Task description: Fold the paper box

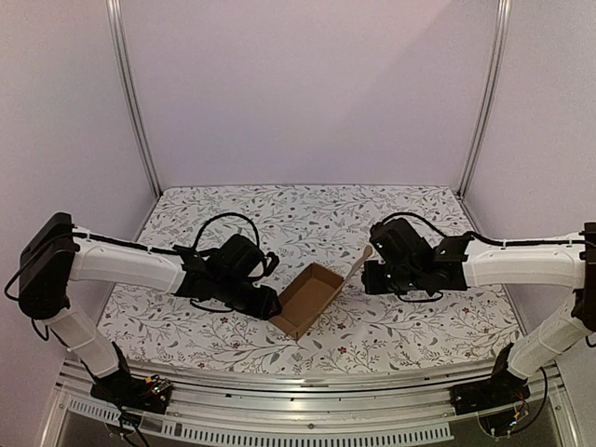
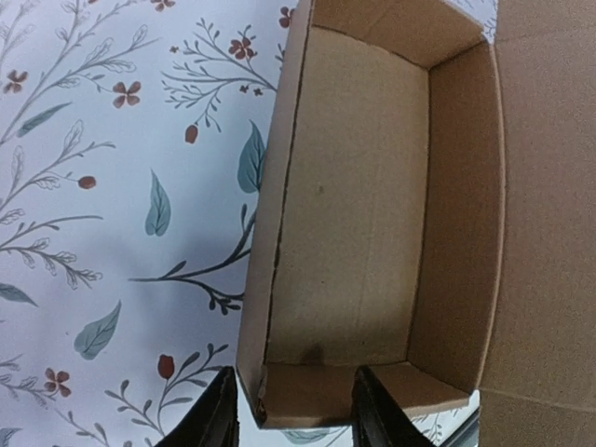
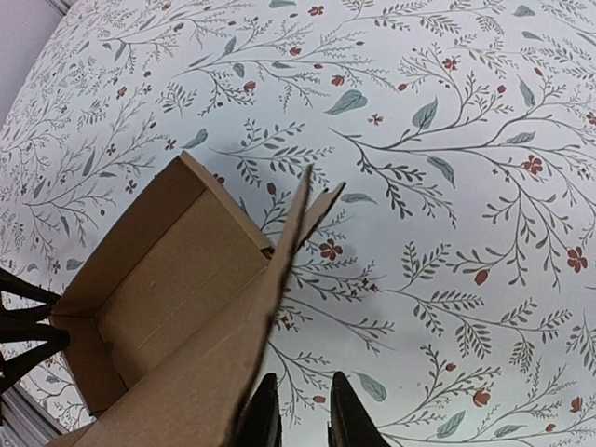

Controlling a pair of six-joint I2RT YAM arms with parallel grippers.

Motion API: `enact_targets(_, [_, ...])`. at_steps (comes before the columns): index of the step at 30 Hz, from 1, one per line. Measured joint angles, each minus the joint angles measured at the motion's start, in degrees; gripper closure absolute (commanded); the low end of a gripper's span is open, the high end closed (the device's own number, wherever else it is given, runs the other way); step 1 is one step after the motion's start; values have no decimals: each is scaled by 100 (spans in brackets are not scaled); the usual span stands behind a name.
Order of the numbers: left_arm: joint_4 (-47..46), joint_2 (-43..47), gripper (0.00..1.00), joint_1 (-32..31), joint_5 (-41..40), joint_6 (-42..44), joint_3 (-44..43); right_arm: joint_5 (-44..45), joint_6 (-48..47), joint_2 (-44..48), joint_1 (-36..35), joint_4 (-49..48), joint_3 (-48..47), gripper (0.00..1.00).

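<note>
Pale lilac walls (image 1: 307, 84) on three sides, aluminium posts (image 1: 130, 93) at the back corners. Table covered by a white floral cloth (image 1: 307, 219) with grey-green leaves and small red blooms.

Paper box (image 1: 307, 296): brown cardboard, sits on the cloth near the front middle of the table, between the two arms. Tray part is formed, with four walls up, the inside bare and the top not closed. Its long axis runs diagonally in the overhead view. Lid flap (image 1: 359, 264) stands up from the long wall on the right arm's side, tilted a little outward, with a small tab at its far end.

Left gripper (image 1: 268, 303): at the box's near-left short end. Wrist view shows the black fingers (image 2: 219, 414) spread, straddling a bottom corner of the tray, one finger outside the long wall and the other over the short end wall. The gap is much wider than the cardboard. No clamping visible.

Right gripper (image 1: 370, 277): low over the cloth, just beside the upright lid flap on its outer side. Wrist view shows the fingers (image 3: 346, 410) drawn nearly together, a narrow slit left between them with floral cloth showing through. Nothing sits between them. The flap's edge runs right alongside one finger; cannot tell whether they touch.

Both white arms reach inward from the table's near corners, black cables looped over the wrists.
</note>
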State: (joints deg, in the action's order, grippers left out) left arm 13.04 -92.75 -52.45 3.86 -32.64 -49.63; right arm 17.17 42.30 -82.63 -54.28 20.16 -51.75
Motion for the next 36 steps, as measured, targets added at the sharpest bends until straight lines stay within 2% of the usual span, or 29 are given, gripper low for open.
enact_targets(9, [59, 236, 58, -291, -160, -282, 203, -708, -813, -981, 640, -212, -901, 83])
enact_targets(14, [81, 372, 56, -485, -234, -501, 339, -1217, -1252, -1486, 772, -216, -1381, 82])
enact_targets(20, [61, 426, 52, -767, -304, -787, 396, -1679, -1731, -1917, 798, -31, -1934, 77])
enact_targets(27, [94, 579, 44, -901, -540, -1106, 492, -1637, -2096, -2013, 831, 275, -2179, 74])
enact_targets(36, [555, 1572, 35, -896, -1318, -1233, 588, -1412, -2247, -1808, 861, 581, -1985, 74])
